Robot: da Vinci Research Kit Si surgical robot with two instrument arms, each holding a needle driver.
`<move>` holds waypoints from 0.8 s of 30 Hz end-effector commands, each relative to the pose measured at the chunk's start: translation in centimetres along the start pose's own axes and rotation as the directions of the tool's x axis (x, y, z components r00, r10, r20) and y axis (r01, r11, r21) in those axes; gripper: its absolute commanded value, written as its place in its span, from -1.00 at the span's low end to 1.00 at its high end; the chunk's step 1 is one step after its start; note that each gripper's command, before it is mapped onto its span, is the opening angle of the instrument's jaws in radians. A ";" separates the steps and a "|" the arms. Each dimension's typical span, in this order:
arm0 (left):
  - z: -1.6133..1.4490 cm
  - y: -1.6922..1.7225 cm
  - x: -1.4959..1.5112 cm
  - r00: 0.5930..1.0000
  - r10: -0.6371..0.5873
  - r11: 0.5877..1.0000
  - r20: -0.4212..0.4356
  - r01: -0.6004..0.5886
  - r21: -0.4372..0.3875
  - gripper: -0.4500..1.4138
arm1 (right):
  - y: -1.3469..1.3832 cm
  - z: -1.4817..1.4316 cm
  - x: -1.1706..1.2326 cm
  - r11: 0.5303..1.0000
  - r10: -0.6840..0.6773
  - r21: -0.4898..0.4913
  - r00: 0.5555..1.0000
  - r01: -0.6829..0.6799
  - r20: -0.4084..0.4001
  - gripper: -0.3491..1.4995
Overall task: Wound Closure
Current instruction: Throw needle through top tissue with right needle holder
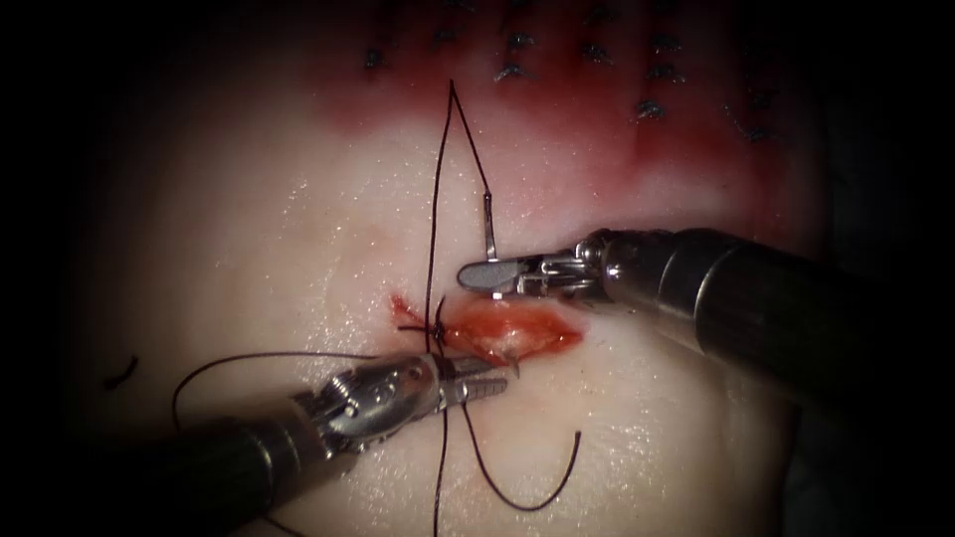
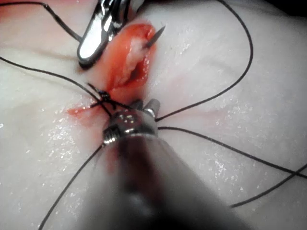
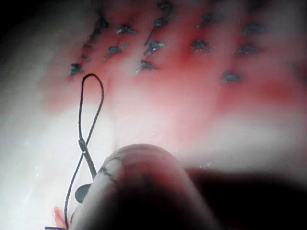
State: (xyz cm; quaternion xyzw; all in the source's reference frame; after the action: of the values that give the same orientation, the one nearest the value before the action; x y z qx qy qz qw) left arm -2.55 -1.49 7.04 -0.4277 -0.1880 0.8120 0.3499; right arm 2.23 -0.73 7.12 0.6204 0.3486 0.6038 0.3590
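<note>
The cut point(image 1: 512, 333) point(image 2: 129, 62) lies open in the pale tissue, with one tied knot point(image 1: 436, 326) point(image 2: 103, 96) at its left end. My right tool point(image 1: 479, 275) point(image 2: 96, 38) sits just beyond the cut's far edge, shut on the needle point(image 1: 490, 229) near its thread end. The needle is in the tissue. Its tip point(image 1: 515, 366) point(image 2: 157, 36) pokes out at the cut's near edge. My left tool point(image 1: 487, 380) point(image 2: 144, 104) lies just left of that tip, jaws slightly open and holding nothing. Dark thread point(image 1: 434, 199) point(image 3: 91, 105) loops up from the needle's end and runs down past the knot.
Rows of older stitches point(image 1: 597, 50) point(image 3: 153, 48) sit in the red-stained band at the far side. Slack thread curls near the front point(image 1: 537, 487) and arcs out to the left point(image 1: 249, 358). A short cut end of thread point(image 1: 124, 370) lies at far left.
</note>
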 end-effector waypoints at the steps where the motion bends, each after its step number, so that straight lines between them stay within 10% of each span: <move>1: 0.08 -0.02 0.00 1.000 0.001 1.000 -0.001 -0.001 -0.001 -0.42 | 0.03 0.05 0.09 1.000 0.000 -0.001 0.999 0.000 -0.032 -1.00; 3: 0.07 -0.01 0.00 1.000 0.001 1.000 -0.001 -0.001 -0.001 -0.42 | 0.04 0.05 0.18 0.995 -0.099 -0.021 0.992 0.097 -0.080 -1.00; 5: 0.07 0.00 0.00 1.000 0.000 1.000 -0.001 0.000 0.000 -0.42 | 0.05 0.04 0.28 0.983 -0.180 -0.034 0.977 0.178 -0.111 -0.36; 8: 0.07 0.03 0.00 1.000 0.006 1.000 -0.001 -0.006 0.000 -0.42 | 0.10 -0.01 0.41 0.952 -0.305 -0.028 0.941 0.304 -0.149 -0.36; 12: 0.05 0.05 0.00 1.000 0.011 1.000 0.000 -0.011 0.000 -0.40 | 0.13 -0.06 0.57 0.915 -0.403 -0.096 0.888 0.391 -0.220 0.60; 24: -0.02 0.08 0.02 1.000 0.014 1.000 -0.004 -0.014 -0.007 -0.36 | 0.05 -0.39 0.98 0.761 -0.646 -0.159 0.712 0.629 -0.274 0.73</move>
State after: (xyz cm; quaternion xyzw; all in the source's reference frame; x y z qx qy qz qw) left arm -2.50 -1.54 6.92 -0.4308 -0.1870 0.8132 0.3438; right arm 1.79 0.14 7.60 0.3299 0.5904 0.5158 0.5259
